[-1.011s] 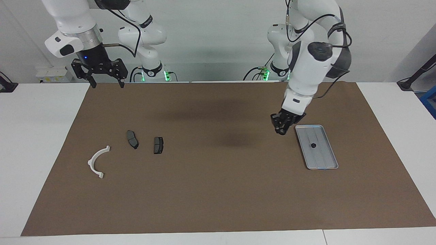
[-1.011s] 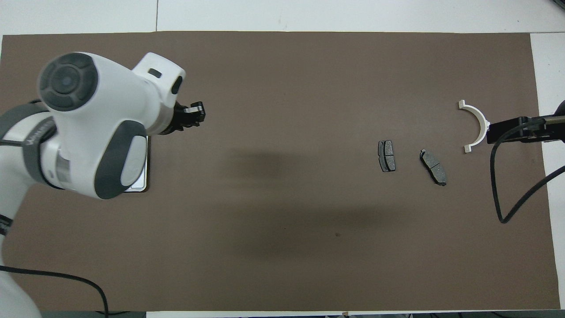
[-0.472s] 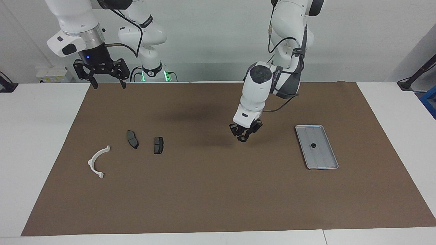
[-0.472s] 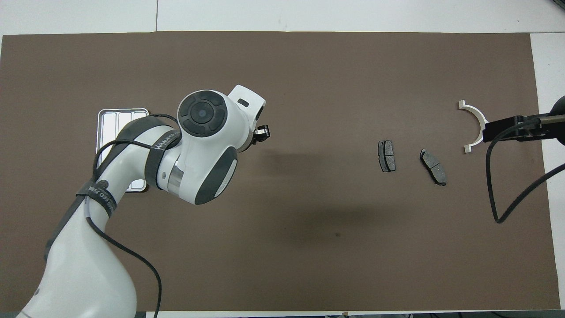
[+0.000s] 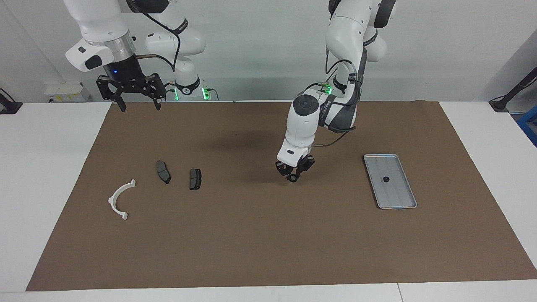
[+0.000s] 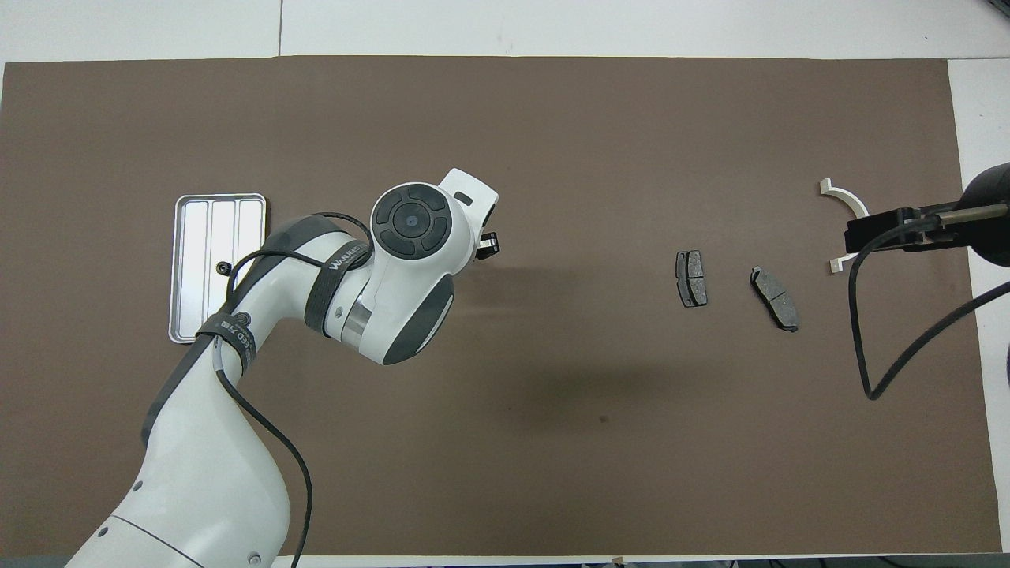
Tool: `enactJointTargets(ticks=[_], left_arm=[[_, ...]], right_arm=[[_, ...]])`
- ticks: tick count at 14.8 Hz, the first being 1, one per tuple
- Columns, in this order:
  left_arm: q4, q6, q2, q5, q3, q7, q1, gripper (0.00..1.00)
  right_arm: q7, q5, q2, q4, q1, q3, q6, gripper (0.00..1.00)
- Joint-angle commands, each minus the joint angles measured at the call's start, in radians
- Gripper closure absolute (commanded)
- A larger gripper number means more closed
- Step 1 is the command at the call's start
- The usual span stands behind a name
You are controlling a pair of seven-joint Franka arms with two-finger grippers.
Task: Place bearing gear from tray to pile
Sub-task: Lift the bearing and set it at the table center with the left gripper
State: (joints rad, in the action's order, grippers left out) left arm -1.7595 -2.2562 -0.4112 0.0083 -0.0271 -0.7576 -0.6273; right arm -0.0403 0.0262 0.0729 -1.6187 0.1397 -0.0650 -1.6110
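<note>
The silver tray (image 5: pixel 400 197) (image 6: pixel 207 308) lies at the left arm's end of the mat. One small dark bearing gear (image 5: pixel 386 179) (image 6: pixel 224 268) rests in it. My left gripper (image 5: pixel 292 178) (image 6: pixel 488 243) hangs low over the middle of the mat, between tray and pile. It is shut on a small dark piece that looks like another bearing gear. The pile is a white half-ring bracket (image 5: pixel 121 200) (image 6: pixel 848 207) and two dark brake pads (image 5: pixel 163 171) (image 5: pixel 195 178) (image 6: pixel 691 278). My right gripper (image 5: pixel 136 102) (image 6: pixel 876 233) waits open, raised near the bracket.
A brown mat (image 5: pixel 251 243) covers most of the white table (image 5: pixel 46 167). The left arm's elbow and cable (image 6: pixel 260 410) reach over the mat beside the tray. The right arm's cable (image 6: pixel 868 347) hangs over the mat near the pile.
My left gripper has travelled from beside the tray to the middle of the mat, toward the pile, slowing in the last half second. The right gripper has drifted slightly toward the middle.
</note>
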Motion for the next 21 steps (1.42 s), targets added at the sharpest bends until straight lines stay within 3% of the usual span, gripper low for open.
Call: enactJointTargets(ticks=[1,14,15,16,17,21], left_arm=[[-0.003,-0.039,-0.018,0.024,-0.019,-0.04,-0.022,1.0],[-0.129,-0.207,-0.018,0.024,-0.019,-0.051,-0.031,1.0],[-0.129,-0.206,-0.017,0.024,-0.019,-0.051,-0.032,0.77],[-0.129,-0.201,-0.017,0.024,-0.019,-0.051,-0.034,0.32],[-0.126,-0.197,-0.017,0.024,-0.019,-0.051,-0.034,0.03],[-0.045,-0.064,-0.008,0.024,-0.028,-0.033,-0.006,0.0]], right_arm=[[0.034,-0.009,0.036,-0.053,-0.003,-0.001,-0.03,0.0],[0.023,-0.011,0.064,-0.096,-0.008,-0.001,-0.02,0.0],[0.023,-0.011,0.064,-0.096,-0.008,-0.001,-0.02,0.0],[0.023,-0.011,0.064,-0.098,-0.008,-0.001,-0.02,0.0],[0.023,-0.011,0.064,-0.099,-0.008,-0.001,-0.018,0.0],[0.011,-0.011,0.064,-0.107,-0.006,-0.001,-0.024,0.0]])
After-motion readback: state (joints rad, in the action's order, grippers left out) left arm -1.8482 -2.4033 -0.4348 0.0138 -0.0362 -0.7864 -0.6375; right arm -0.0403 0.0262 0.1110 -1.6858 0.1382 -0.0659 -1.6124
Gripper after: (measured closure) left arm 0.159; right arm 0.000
